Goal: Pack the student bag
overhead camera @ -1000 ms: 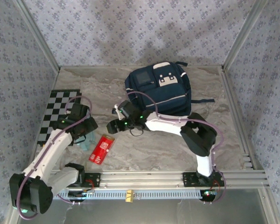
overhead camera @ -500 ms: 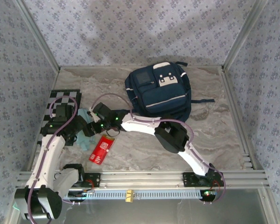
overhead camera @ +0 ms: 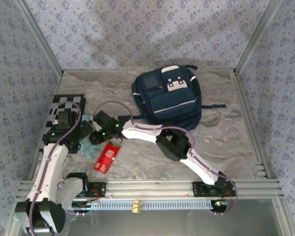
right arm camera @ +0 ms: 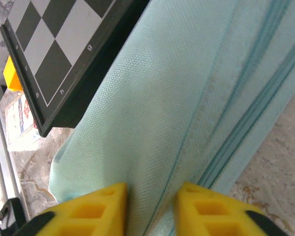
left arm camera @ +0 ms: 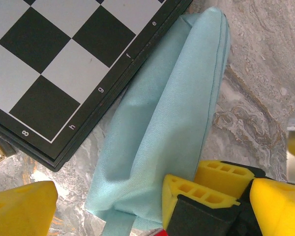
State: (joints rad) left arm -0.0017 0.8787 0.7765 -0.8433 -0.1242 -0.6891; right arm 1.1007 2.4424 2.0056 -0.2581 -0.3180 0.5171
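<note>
The student bag (overhead camera: pixel 168 97), a navy backpack with white trim, lies at the back middle of the table, apart from both arms. A light-blue zip pouch (left arm camera: pixel 169 118) lies against the chessboard's (left arm camera: pixel 64 59) edge at the front left. My right gripper (overhead camera: pixel 95 134) reaches left across the table and is shut on a fold of the pouch (right arm camera: pixel 177 98), with fabric between its yellow fingers (right arm camera: pixel 91 211). In the left wrist view those fingers (left arm camera: pixel 201 194) pinch the pouch's near end. My left gripper (left arm camera: pixel 150 211) stands wide open over the pouch (overhead camera: pixel 92 149), holding nothing.
A red packet (overhead camera: pixel 106 157) lies just right of the pouch near the front rail. The chessboard (overhead camera: pixel 64 104) lies along the left wall. The bag's dark strap (overhead camera: pixel 214 105) trails right. Patterned walls close the back and both sides.
My right arm swung left from the table's middle to the pouch and closed on it. My left gripper drew back towards the chessboard and opened wider.
</note>
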